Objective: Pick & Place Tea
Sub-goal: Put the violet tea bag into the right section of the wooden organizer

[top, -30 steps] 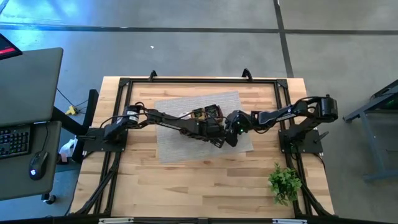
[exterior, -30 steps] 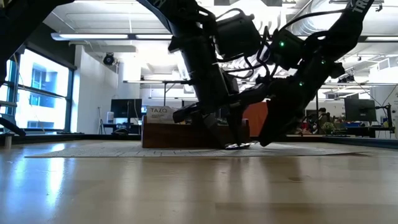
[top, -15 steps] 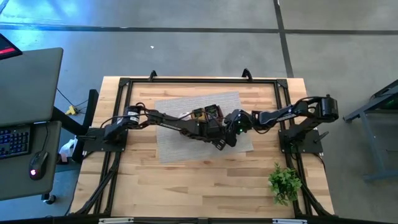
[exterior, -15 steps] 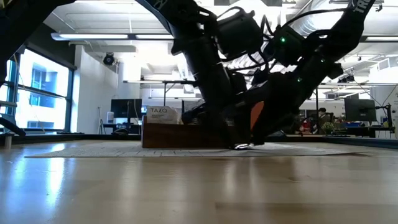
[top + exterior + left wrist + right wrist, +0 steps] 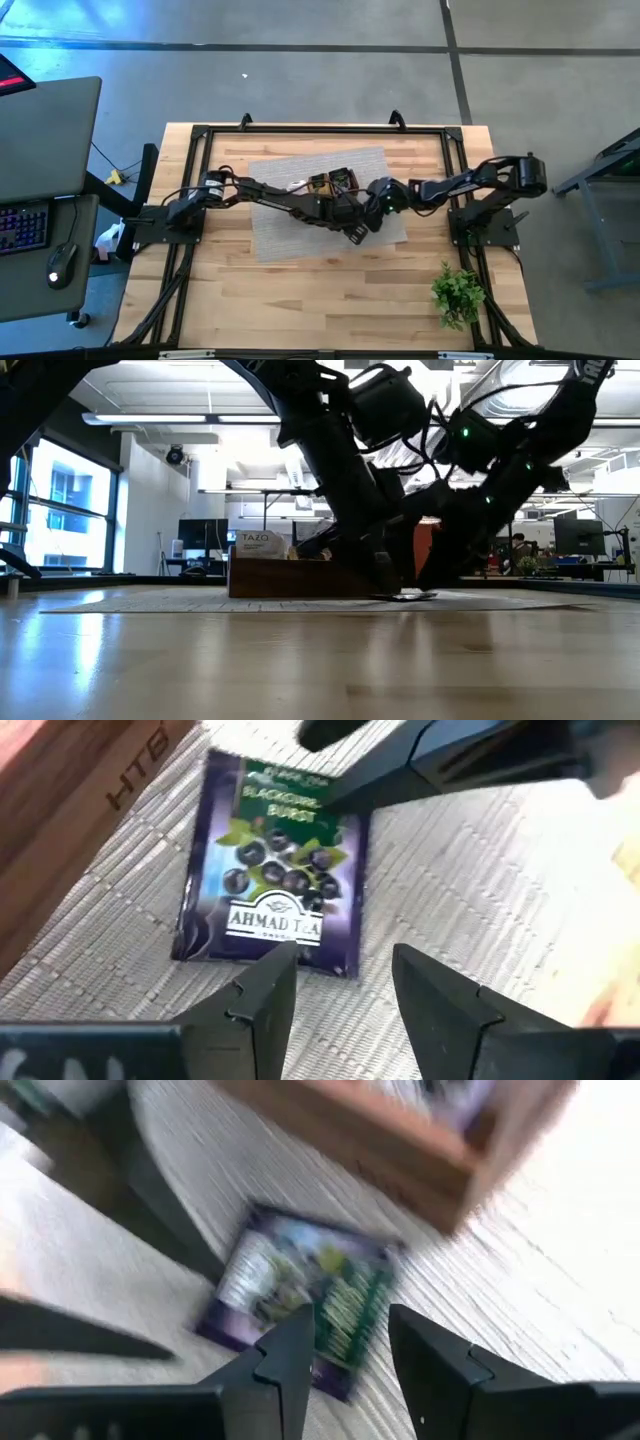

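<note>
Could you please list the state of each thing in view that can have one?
Purple Ahmad Tea sachet: lying flat on the woven mat, beside the tray, not held.
Wooden tray: standing on the mat, sachets inside.
Left end effector: open, hovering just above the sachet's edge.
Right end effector: fingers apart, over the same sachet, nothing gripped.
Small green plant: upright at the table's corner.
</note>
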You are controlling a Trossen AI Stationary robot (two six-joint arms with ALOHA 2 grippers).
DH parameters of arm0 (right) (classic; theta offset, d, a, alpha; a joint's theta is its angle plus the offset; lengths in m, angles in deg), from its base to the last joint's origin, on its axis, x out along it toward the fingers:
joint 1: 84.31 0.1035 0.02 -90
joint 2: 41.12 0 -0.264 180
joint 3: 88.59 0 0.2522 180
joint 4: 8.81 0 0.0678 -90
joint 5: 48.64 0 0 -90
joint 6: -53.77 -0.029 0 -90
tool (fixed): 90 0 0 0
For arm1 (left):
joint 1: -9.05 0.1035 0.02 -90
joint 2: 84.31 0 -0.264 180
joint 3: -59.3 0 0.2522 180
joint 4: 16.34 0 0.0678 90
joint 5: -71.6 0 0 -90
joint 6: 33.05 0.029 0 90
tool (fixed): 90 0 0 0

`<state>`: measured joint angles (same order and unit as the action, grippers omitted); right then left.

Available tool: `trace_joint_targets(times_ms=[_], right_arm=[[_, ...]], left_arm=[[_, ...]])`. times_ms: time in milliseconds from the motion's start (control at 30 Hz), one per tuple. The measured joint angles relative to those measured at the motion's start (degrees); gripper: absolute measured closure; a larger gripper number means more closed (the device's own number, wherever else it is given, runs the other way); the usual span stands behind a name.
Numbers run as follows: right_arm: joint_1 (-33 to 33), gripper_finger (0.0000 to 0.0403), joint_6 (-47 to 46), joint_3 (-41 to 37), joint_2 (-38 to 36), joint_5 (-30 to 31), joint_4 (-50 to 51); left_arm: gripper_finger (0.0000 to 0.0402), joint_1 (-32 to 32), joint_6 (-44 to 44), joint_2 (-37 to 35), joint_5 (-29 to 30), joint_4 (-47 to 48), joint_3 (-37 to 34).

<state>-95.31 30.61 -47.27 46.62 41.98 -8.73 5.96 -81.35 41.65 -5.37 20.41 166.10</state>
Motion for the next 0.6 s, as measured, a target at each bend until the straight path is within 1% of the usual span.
trace_joint_targets(times_ms=[67,167,267,433,600], right_arm=[[0.0,0.0272,-1.1,0.7,-1.4,-0.1,0.0],[-0.2,0.0267,-5.7,0.8,-2.1,2.6,2.0],[-0.9,0.0266,-9.8,0.8,-0.8,1.4,4.6],[-1.0,0.0266,-10.4,0.8,2.5,-0.9,1.1],[-1.1,0.0267,-10.5,0.8,3.3,-1.4,-1.5]], left_arm=[[0.0237,0.0,0.0,-0.1,0.0,-0.2,0.1],[0.0237,0.0,0.0,-0.1,0.2,-0.1,0.1],[0.0237,0.1,0.0,-0.1,1.0,-0.5,0.1],[0.0237,0.1,-0.1,-0.1,1.0,-0.2,0.0],[0.0237,0.0,-0.1,-0.1,0.7,0.8,0.0]])
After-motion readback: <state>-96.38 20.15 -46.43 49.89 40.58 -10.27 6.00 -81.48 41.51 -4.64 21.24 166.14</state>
